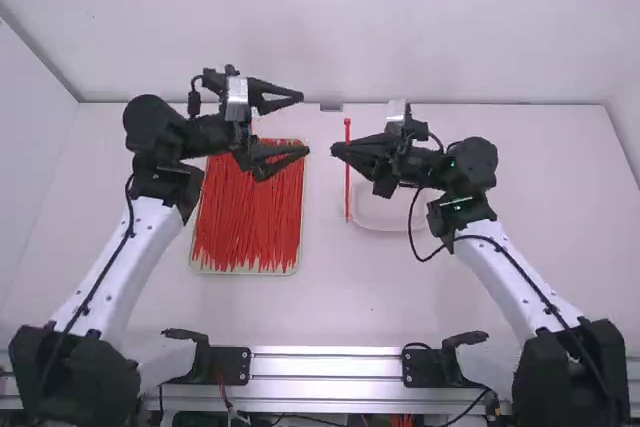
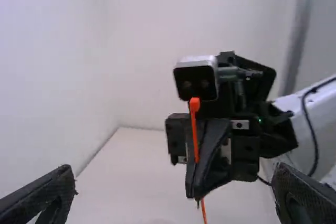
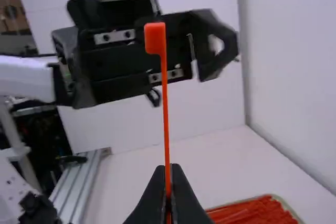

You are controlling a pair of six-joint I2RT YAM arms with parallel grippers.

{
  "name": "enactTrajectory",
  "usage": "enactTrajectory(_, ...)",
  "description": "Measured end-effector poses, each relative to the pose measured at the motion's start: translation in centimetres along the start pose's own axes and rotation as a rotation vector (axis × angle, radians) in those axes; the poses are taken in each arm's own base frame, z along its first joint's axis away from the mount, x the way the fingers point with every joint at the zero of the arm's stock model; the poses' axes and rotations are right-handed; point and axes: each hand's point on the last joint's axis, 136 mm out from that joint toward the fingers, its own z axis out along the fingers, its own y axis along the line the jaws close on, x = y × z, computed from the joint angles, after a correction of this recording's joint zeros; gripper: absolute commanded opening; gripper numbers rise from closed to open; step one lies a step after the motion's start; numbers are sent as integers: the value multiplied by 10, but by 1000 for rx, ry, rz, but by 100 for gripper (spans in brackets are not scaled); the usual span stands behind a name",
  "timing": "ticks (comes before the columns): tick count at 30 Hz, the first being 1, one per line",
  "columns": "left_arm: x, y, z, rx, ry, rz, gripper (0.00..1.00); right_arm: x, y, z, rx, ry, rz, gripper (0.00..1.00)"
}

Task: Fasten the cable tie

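A single red cable tie [image 1: 347,172] hangs upright over the table's middle, head end up, with my right gripper [image 1: 338,151] shut on it partway along. In the right wrist view the tie [image 3: 164,119] rises from between the closed fingertips [image 3: 167,182] to its square head. The left wrist view shows the same tie [image 2: 195,132] in front of the right gripper [image 2: 198,179]. My left gripper [image 1: 300,124] is open, raised above the tray's far end, fingers spread wide and pointing toward the tie, a short gap from it.
A tray [image 1: 248,266] full of several red cable ties [image 1: 250,209] lies left of centre; its ties [image 3: 252,211] also show in the right wrist view. A clear shallow dish [image 1: 378,219] sits under the held tie. White walls enclose the table.
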Motion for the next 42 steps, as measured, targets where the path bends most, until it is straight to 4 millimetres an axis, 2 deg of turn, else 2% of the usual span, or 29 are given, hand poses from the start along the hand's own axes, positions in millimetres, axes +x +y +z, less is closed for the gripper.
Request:
enactTrajectory(10,13,-2,28,225,56,-71,87,11,2,13,-68,0,72,0)
enactTrajectory(13,19,-4,34,255,64,-97,76,11,1,13,-62,-1,85,0)
enactTrajectory(16,21,-8,37,274,67,-106,55,10,-1,13,-52,-6,92,0)
enactTrajectory(18,20,-9,38,276,67,-108,49,10,-1,13,-48,-9,92,0)
enactTrajectory(21,21,-6,39,261,65,-122,47,9,-2,13,-45,-11,94,0)
enactTrajectory(23,22,-5,41,249,65,-142,40,9,-2,14,-42,-14,95,0)
enactTrajectory(24,23,-4,43,245,64,-152,31,9,-2,15,-40,-17,96,0)
enactTrajectory(26,24,-5,45,245,65,-161,21,9,-2,16,-40,-19,95,0)
enactTrajectory(27,24,-6,46,245,65,-164,8,9,-2,16,-40,-19,94,0)
enactTrajectory(28,24,-5,46,242,64,-165,2,9,-2,16,-39,-20,96,0)
enactTrajectory(31,23,-4,47,232,61,-164,2,8,-3,16,-31,-23,97,0)
enactTrajectory(33,23,-3,47,228,60,-165,2,8,-4,16,-30,-24,100,15)
enactTrajectory(34,23,-3,47,226,59,-165,2,8,-3,16,-31,-23,99,29)
enactTrajectory(36,23,-2,47,220,58,-168,2,9,-4,16,-31,-22,102,67)
enactTrajectory(37,23,-2,47,220,58,-168,2,10,-4,16,-28,-18,110,75)
enactTrajectory(42,12,0,46,214,51,-150,2,18,-7,16,-21,7,161,89)
